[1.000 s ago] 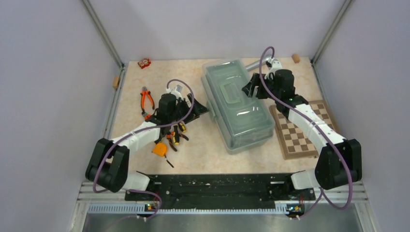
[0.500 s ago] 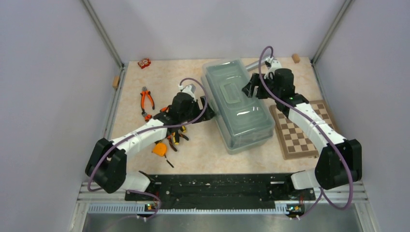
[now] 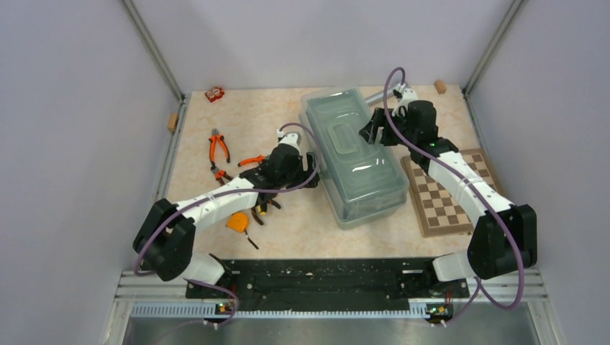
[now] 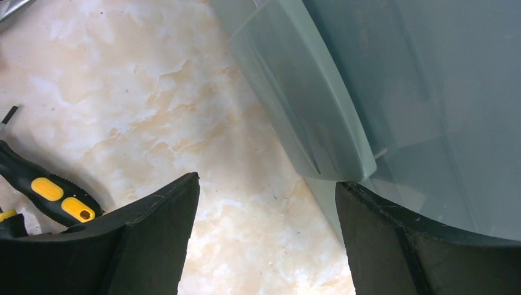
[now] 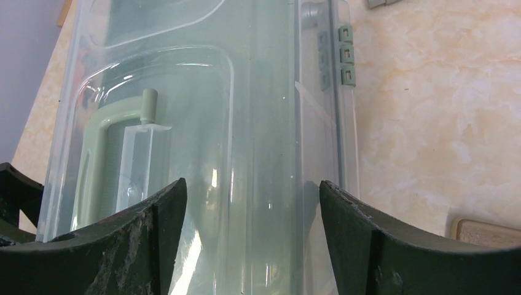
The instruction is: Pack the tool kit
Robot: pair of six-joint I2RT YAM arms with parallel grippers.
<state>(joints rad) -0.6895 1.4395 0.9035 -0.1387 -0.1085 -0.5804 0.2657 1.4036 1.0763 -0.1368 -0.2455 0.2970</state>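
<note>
Pliers (image 3: pixel 218 147), screwdrivers (image 3: pixel 261 205) and tape measure (image 3: pixel 238 221) lie loose at left, and the closed toolbox (image 3: pixel 352 154) sits mid-table, so opening it seems the step in hand. The left wrist view shows the left gripper (image 4: pixel 267 246), wide and empty, facing a side latch (image 4: pixel 307 117) that likely needs lifting. The right gripper (image 5: pixel 246 239), equally wide and empty, hovers over the lid (image 5: pixel 258 123).
</note>
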